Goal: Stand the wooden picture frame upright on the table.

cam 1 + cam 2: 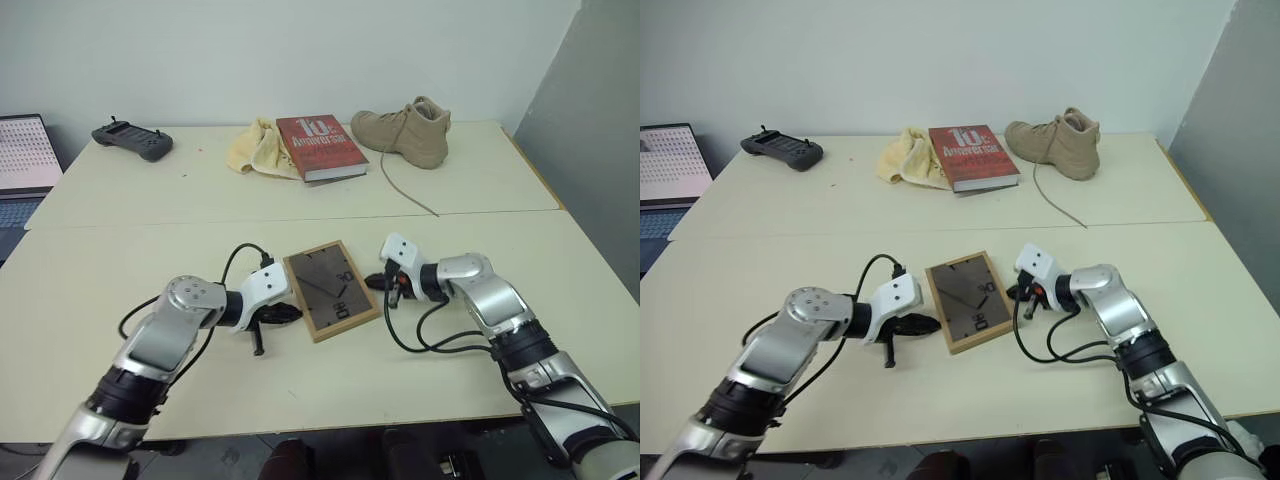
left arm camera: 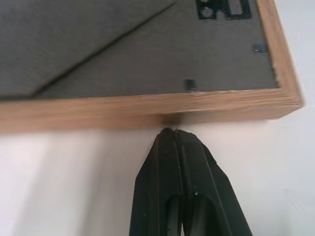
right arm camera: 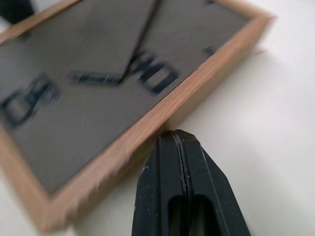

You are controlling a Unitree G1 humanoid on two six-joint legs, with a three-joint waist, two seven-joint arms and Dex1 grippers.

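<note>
Across the pale table near its front edge, the wooden picture frame lies flat, dark back up. Left gripper and right gripper, both pressed closed, flank its side edges, seemingly just touching the wood.

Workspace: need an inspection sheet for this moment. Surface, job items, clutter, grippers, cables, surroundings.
Surface: table, pale cream, seam across its width.
Job's things: frame lies flat, dark back panel and black fittings up; not yet upright.
Clutter: red book resting partly on a yellow cloth, tan boot with a lace trailing toward the seam, black controller, all on the far half.
Grippers: left gripper shut, tips at the frame's wooden edge; right gripper shut, tips at the opposite edge. Neither holds it.
Cables: black cables loop from both wrists onto the table.
Surroundings: laptop at far left, white wall behind.
</note>
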